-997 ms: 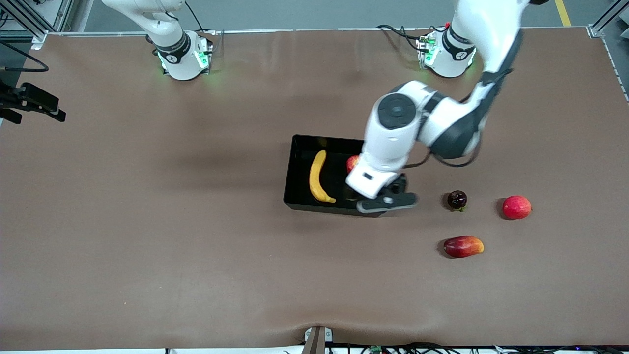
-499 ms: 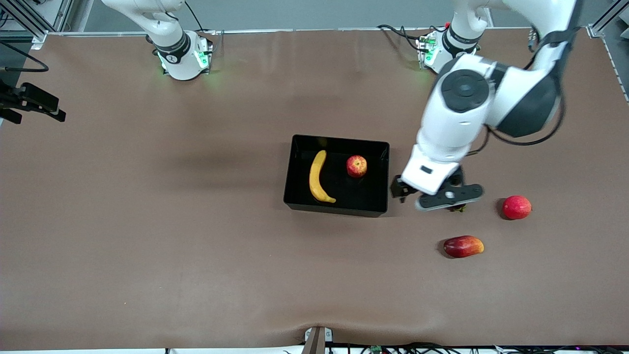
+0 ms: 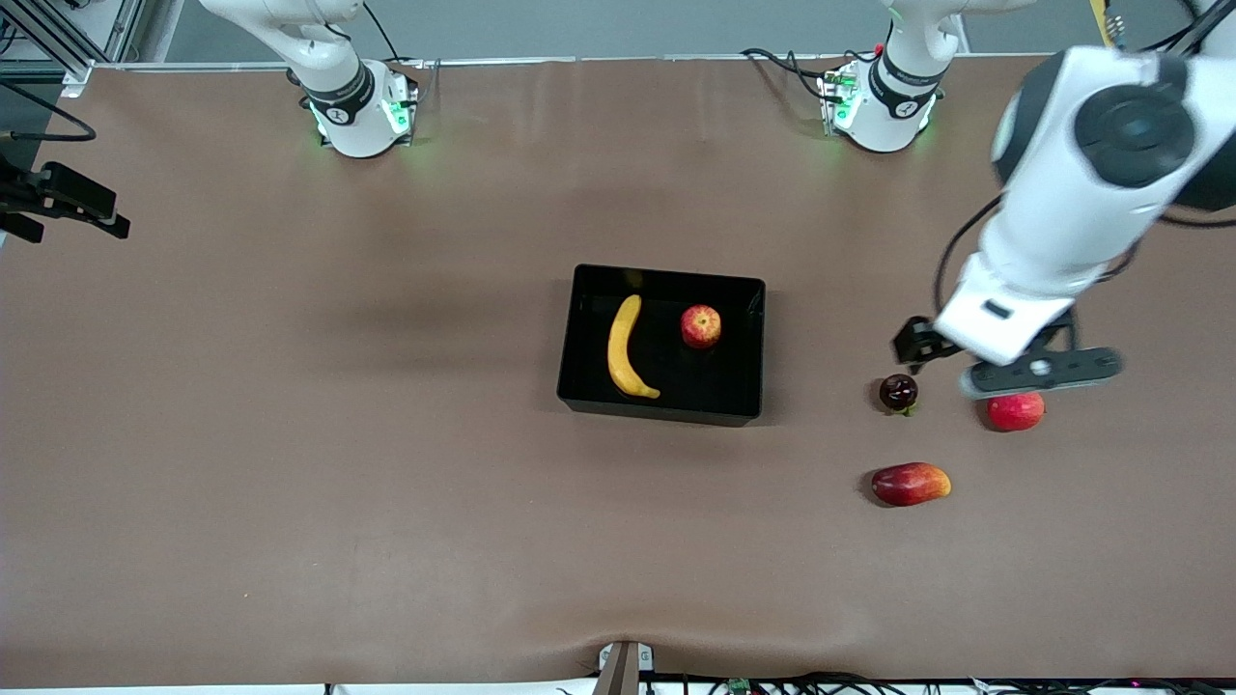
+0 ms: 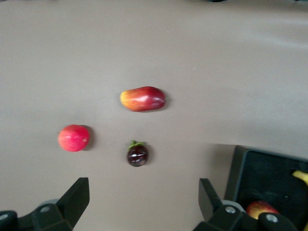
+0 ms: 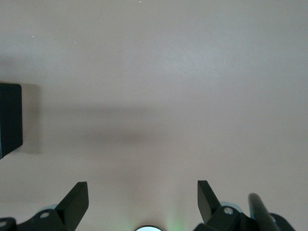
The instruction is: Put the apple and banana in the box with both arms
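The black box [image 3: 579,333] stands mid-table. In it lie the yellow banana [image 3: 623,347] and, beside it toward the left arm's end, the red apple [image 3: 701,326] with yellow streaks. The left wrist view catches a corner of the box [image 4: 238,168] with the apple [image 4: 260,210] and the banana's tip [image 4: 301,176]. My left gripper [image 4: 143,188] hangs open and empty over the bare table by the loose fruits, away from the box. My right gripper [image 5: 142,188] is open and empty above bare table near its base, with a corner of the box [image 5: 9,118] at the edge of its view.
Three loose fruits lie toward the left arm's end: a dark round one [image 3: 898,391], a plain red round one [image 3: 1016,409] partly under the left hand, and an elongated red-orange one [image 3: 911,484] nearer the camera. My right gripper [image 3: 63,198] overhangs the right arm's end.
The left arm has swung from over the box toward its own end of the table and now hangs over the loose fruits. The apple now shows fully in the box. Both grippers stayed open.
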